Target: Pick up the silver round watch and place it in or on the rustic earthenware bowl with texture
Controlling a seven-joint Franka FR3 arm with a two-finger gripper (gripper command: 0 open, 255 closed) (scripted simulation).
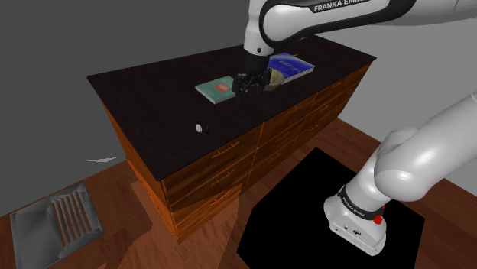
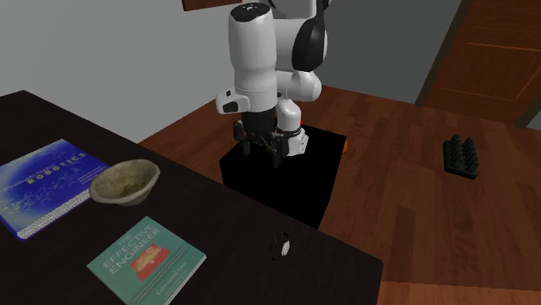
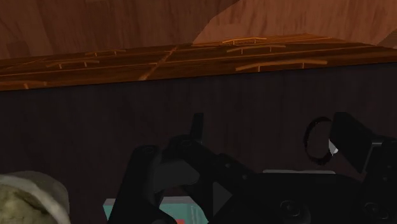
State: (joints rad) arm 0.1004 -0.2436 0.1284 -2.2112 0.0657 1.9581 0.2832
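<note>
Lying on the dark table [image 1: 145, 107] near its drawer-side edge, the watch [image 1: 200, 128] sits alone, well apart from everything else. From across the table it is a small dark loop with a pale face [image 2: 282, 247], and its long axis runs roughly from the table's middle out towards that edge. In the wrist view the watch [image 3: 316, 139] has its strap closed in a ring, the pale face on the side next to one black finger, which hides part of it. I cannot tell which way the face points.

The end effector [image 1: 244, 86] hangs above the table between the green book [image 1: 216, 90] and the bowl [image 1: 277, 76], which rests against a blue book [image 1: 294, 65]. Its fingers are spread apart with nothing between them [image 3: 270, 121]. The rough, greenish bowl [image 2: 126, 182] stands upright, near the green book [image 2: 146, 260], and overlaps a corner of the blue book [image 2: 43, 186].
</note>
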